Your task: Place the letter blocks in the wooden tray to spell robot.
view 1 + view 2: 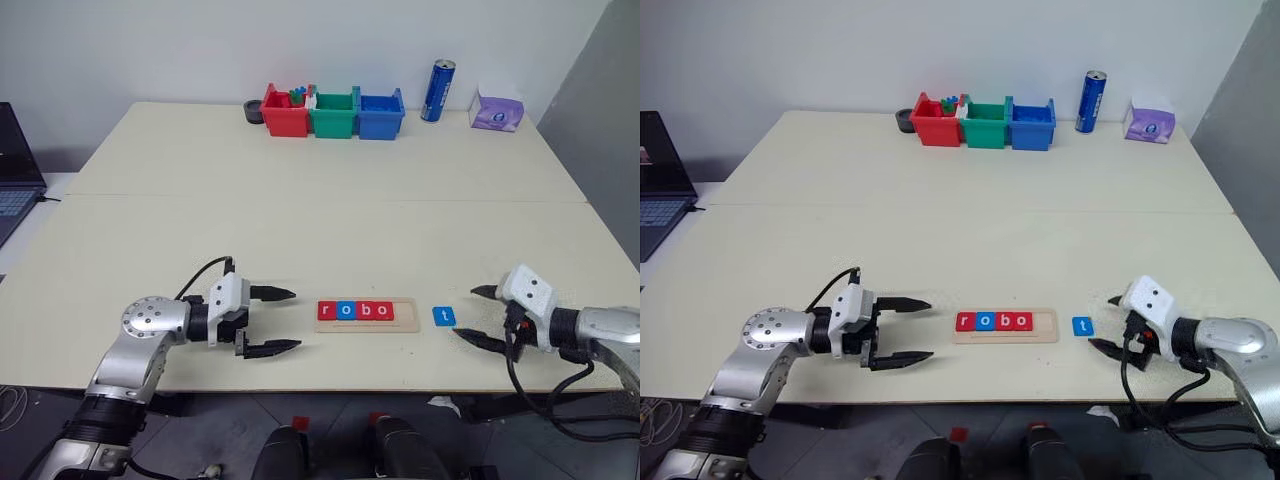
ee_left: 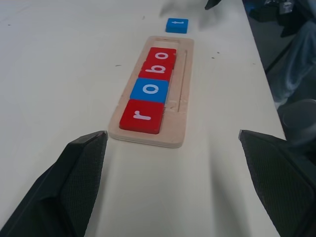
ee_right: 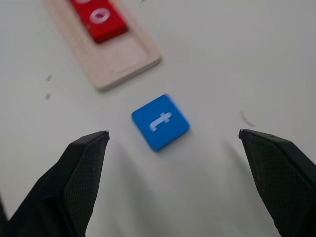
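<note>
My right gripper hung with fingers spread, empty, near the blue t block lying flat on the table just beside the wooden tray; thin, stiff and light, I judged, best pinched across opposite edges. My left gripper gaped empty too

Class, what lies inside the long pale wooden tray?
Inside the long pale wooden tray, four flat square letter tiles spell r, o, b, o. Its last slot shows bare wood. Nothing is covered.
</note>
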{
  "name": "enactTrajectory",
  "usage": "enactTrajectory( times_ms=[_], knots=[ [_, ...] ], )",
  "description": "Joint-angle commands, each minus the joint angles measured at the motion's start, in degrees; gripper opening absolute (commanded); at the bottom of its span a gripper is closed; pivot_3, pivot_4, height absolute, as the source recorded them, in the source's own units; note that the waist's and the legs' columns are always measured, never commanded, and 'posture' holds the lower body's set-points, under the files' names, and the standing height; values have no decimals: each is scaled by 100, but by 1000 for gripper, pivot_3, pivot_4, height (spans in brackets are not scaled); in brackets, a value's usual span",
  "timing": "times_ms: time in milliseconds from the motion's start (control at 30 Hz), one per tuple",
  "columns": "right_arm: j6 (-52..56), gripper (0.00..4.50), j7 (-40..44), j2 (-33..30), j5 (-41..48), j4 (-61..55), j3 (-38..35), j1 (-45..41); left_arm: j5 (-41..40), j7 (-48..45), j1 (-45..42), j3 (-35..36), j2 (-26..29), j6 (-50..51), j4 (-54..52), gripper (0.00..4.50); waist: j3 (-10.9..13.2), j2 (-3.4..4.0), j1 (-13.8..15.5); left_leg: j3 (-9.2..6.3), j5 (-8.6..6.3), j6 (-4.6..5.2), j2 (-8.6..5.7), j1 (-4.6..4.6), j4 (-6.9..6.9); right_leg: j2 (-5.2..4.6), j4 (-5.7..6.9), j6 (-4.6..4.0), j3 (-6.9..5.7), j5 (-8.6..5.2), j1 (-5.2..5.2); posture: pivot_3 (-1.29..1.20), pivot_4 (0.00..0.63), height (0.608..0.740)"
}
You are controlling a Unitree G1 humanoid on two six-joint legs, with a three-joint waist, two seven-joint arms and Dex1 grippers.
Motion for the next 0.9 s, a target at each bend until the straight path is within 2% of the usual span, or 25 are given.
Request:
enactTrajectory(
  times_ms=[33, 267, 400, 667, 800, 900],
  knots=[
    [-733, 4484, 502, -147, -305, 554, 277, -449, -33, -132, -146, -15, 43, -133, -87, 4500, 0, -1, 1, 1, 0, 0, 2, 0, 1, 0, 0, 0, 1, 0, 0, 0, 150, 740],
    [-1275, 4484, 1259, -74, -628, 1555, 880, -1290, 40, -148, -186, -102, 41, -175, -145, 4500, 8, 4, 7, 2, 0, 0, 3, -2, 2, -9, -1, 1, 4, 1, 0, 0, 150, 740],
    [-925, 4484, 1577, 102, -458, 1614, 1064, -1593, 49, -130, -205, -109, 62, -154, -171, 4500, 10, 6, 7, -2, 0, 0, 5, -2, 2, -9, 0, -3, 1, 3, 0, 0, 150, 740],
    [-672, 4484, 1657, 396, -580, 1764, 1292, -1832, 87, -94, -215, -89, 93, -106, -185, 4500, 11, 8, 10, -6, 0, 0, 4, -2, 2, -10, 2, -9, 0, 6, 0, 0, 150, 740],
    [-635, 3232, 1619, 432, -660, 1835, 1337, -1882, 97, -70, -206, -86, 91, -106, -190, 4500, 11, 9, 9, -6, 0, 0, 3, -2, 3, -11, 3, -10, 0, 7, 0, 0, 150, 740],
    [-559, 2126, 1616, 430, -668, 1811, 1301, -1900, 109, -60, -173, -81, 89, -136, -182, 4500, 11, 9, 10, -6, 0, 0, 4, -2, 3, -11, 3, -25, -1, 16, 0, 0, 150, 740]
  ],
)
